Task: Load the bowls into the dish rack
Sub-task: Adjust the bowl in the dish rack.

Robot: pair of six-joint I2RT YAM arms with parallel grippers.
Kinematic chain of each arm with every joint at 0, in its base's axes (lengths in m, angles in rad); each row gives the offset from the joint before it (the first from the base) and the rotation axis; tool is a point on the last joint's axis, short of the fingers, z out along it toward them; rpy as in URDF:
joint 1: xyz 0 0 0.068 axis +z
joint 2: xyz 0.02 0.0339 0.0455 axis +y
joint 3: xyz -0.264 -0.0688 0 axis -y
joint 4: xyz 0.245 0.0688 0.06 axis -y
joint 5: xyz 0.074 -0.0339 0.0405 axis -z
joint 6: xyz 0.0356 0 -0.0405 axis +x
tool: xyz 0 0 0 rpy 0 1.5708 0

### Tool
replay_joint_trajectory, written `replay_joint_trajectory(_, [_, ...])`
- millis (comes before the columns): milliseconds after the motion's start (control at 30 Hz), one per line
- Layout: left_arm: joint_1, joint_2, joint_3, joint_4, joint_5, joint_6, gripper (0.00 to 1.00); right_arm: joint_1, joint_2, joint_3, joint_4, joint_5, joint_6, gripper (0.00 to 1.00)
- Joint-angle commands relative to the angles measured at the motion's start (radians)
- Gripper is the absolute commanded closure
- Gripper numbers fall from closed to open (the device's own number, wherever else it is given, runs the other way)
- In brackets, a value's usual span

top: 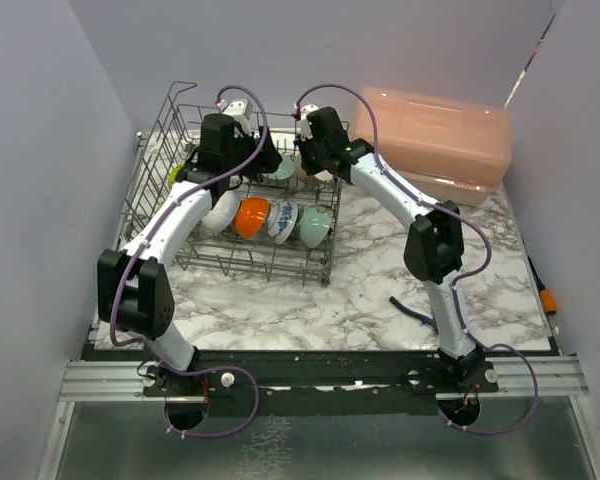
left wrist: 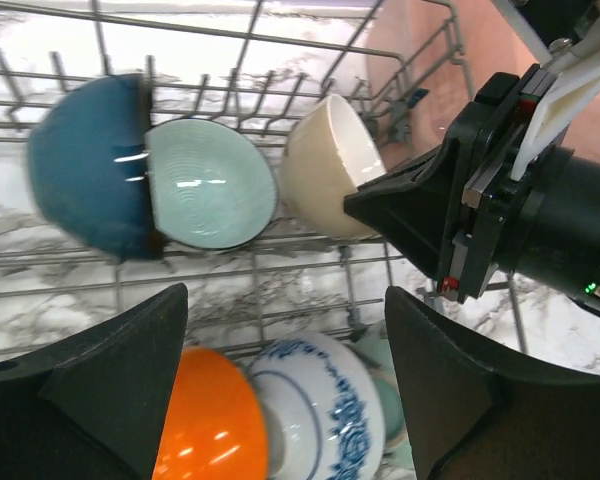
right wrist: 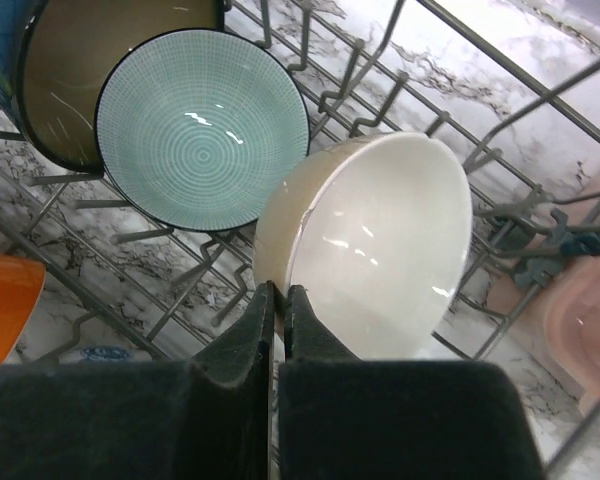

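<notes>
Dish rack (top: pixel 250 265) sits on the marble table (top: pixel 380 285), far left of the work area. Pink box (top: pixel 435 140) lies near its far right corner. Bowls stand on edge between the tines, in two rows running left to right across the rack.

Back row: dark blue bowl (left wrist: pixel 80 170), pale teal bowl (left wrist: pixel 208 183), beige bowl (right wrist: pixel 380 240).
- Dark blue bowl overlaps the teal bowl's rim.
- Teal bowl's mouth faces the near side, toward both wrist cameras.
- Beige bowl is on its rim and tilted, mouth turned right toward the right arm, its axis roughly level.

Front row: white bowl (top: pixel 220 212), orange bowl (top: pixel 251 217), blue-patterned bowl (top: pixel 282 218), second teal bowl (top: pixel 315 225) at the right end. All lean, seen from above.

Right gripper (right wrist: pixel 280 295): jaws closed together, tips against the lower rim of the beige bowl. Cannot tell whether the rim is pinched between the tips.

Left gripper (left wrist: pixel 285 310): jaws wide apart, nothing between them. It hangs over the strip between the two rows, above the orange and blue-patterned bowls, touching neither.
</notes>
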Motion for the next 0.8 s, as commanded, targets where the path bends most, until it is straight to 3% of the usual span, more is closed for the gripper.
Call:
replay_joint_trajectory(0, [-0.060, 0.085, 0.086, 0.012, -0.046, -0.067, 0.20, -0.075, -0.097, -0.075, 0.019, 0.060, 0.033, 1.00])
replay_joint_trajectory(200, [-0.074, 0.199, 0.158, 0.043, -0.050, -0.198, 0.20, -0.112, -0.158, -0.164, 0.061, 0.010, 0.069, 1.00])
replay_joint_trajectory(667, [-0.155, 0.445, 0.345, 0.045, -0.029, -0.321, 0.18, -0.169, -0.189, -0.276, 0.096, -0.088, 0.112, 1.00])
replay_joint_trajectory(767, [-0.162, 0.486, 0.371, 0.046, -0.027, -0.378, 0.12, -0.177, -0.209, -0.313, 0.129, -0.142, 0.125, 1.00])
